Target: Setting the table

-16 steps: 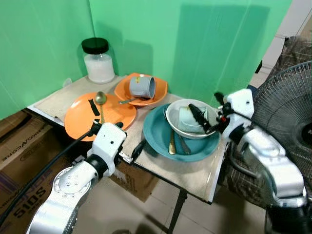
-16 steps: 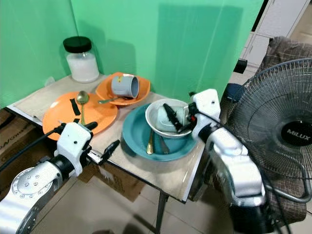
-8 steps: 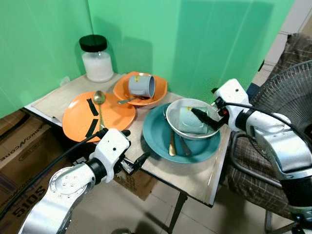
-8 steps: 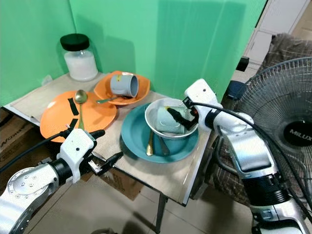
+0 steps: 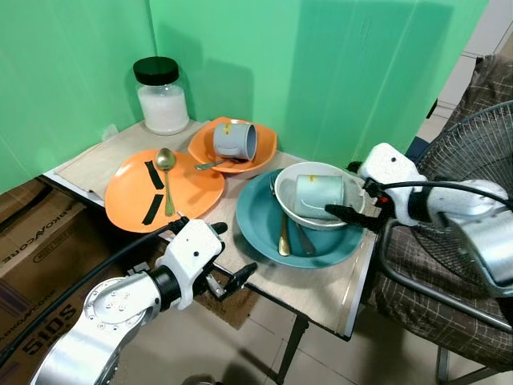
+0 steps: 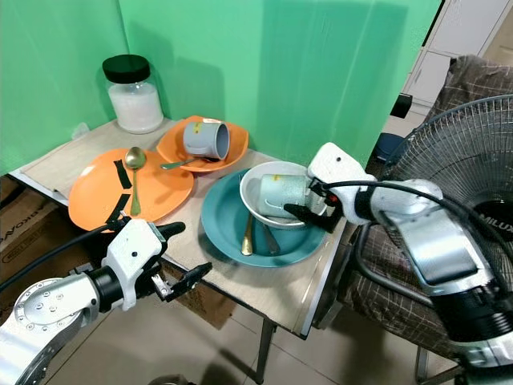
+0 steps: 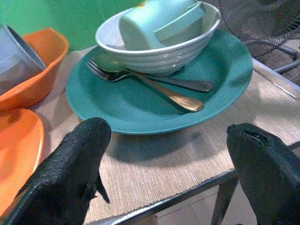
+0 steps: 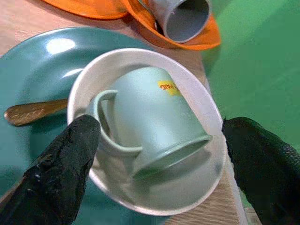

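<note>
Right gripper [image 8: 154,154] jaws wide apart, hovering just above the white bowl [image 6: 258,210], one finger to each side of the mug in it; nothing held. The pale green mug [image 8: 150,126] lies on its side inside that bowl, handle toward one finger, mouth toward the other, so the mug sits between the open jaws but apart from both. Left gripper [image 7: 168,164] jaws also spread wide and empty, held low at the table's front edge, aimed at the teal plate [image 7: 140,103] from just outside the edge. Judgement: the step in hand is unstacking the piled dishes, with the right arm lining up on the mug or on the bowl's rim; cannot tell which is the target. Next move would call for a short descent and a closing of the jaws across the mug body or its handle, keeping the bowl from tipping on the plate. The bowl rests on the teal plate near the table's right edge; a gold spoon [image 5: 282,237] and a dark fork [image 7: 154,79] lie on the plate, partly under the bowl. Toward the back: an orange bowl [image 5: 260,152] with a grey cup [image 5: 234,140] on its side, a flat orange plate [image 5: 128,192] with a gold spoon [image 5: 166,172] on it near the left edge, a black-lidded jar [image 5: 162,98] at the back corner
</note>
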Motion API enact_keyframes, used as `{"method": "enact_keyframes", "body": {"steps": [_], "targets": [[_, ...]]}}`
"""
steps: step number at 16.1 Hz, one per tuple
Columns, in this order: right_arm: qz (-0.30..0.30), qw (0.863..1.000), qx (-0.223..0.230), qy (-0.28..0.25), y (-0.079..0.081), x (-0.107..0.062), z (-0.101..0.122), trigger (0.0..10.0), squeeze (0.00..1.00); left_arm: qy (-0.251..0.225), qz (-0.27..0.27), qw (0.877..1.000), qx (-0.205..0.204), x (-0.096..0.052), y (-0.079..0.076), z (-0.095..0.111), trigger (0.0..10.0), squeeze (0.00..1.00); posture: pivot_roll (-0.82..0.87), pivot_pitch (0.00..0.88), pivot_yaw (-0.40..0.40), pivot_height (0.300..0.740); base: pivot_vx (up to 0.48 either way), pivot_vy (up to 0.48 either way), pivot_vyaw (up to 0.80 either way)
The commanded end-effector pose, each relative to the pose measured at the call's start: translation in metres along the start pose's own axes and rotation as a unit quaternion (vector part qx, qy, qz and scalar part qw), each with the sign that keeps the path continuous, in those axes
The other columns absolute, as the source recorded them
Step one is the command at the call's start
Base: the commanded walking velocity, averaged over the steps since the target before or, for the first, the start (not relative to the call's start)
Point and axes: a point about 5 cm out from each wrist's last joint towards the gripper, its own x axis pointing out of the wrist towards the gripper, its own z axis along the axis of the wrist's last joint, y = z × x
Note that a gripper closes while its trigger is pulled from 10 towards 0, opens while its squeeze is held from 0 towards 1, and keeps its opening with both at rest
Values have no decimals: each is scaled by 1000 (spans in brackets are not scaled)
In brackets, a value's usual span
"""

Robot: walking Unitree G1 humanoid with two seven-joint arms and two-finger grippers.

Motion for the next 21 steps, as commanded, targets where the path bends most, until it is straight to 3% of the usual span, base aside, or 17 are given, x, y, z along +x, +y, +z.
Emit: {"method": "enact_keyframes", "body": {"steps": [1,5,13,19,20,21], "targets": [[17,999,-25,-10,0,-2,10,10000,0,-2,-12,1000,3,0,-4,3,10000,0,145,0,-30,740,0,0,0],[49,996,-71,-6,9,6,17,10000,0,5,-19,1000,9,0,-3,3,10000,0,151,0,-38,740,0,0,0],[66,989,-133,27,5,17,15,10000,0,7,-6,1000,20,6,7,7,10000,0,158,0,-34,740,0,0,0],[26,986,-157,47,-4,23,14,10000,0,3,7,1000,18,10,12,10,10000,0,156,0,-40,740,0,0,0],[18,985,-163,53,-6,24,13,8471,0,4,10,1000,18,11,13,10,10000,0,155,0,-39,740,0,0,0],[19,983,-171,59,-6,25,12,4157,0,3,11,1000,18,11,14,11,10000,0,155,0,-39,740,0,0,0]]}}
